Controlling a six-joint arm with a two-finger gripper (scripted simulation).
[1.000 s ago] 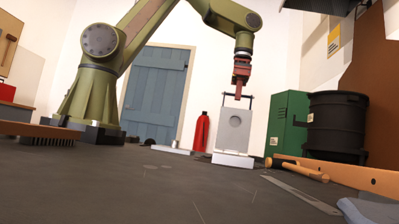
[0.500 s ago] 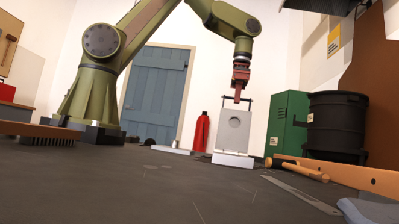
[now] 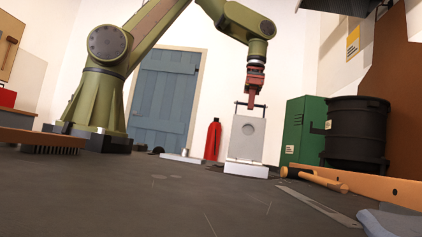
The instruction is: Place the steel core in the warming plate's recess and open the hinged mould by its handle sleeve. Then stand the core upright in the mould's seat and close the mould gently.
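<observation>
The steel core [image 3: 184, 152] stands on the flat warming plate [image 3: 182, 158], left of the mould. The mould's lid [image 3: 247, 137] stands upright over its white base [image 3: 246, 169], with a round hollow in its face. The handle sleeve [image 3: 250, 105] runs across the top of the lid. It is held in my closed gripper [image 3: 251, 106], which comes straight down onto it.
A black barrel [image 3: 356, 130] and a green cabinet [image 3: 301, 129] stand right of the mould. A red extinguisher [image 3: 213, 139] stands between the plate and the mould. A mallet [image 3: 314, 179], a wooden plank [image 3: 366, 185] and a steel rule [image 3: 318, 206] lie on the floor at right.
</observation>
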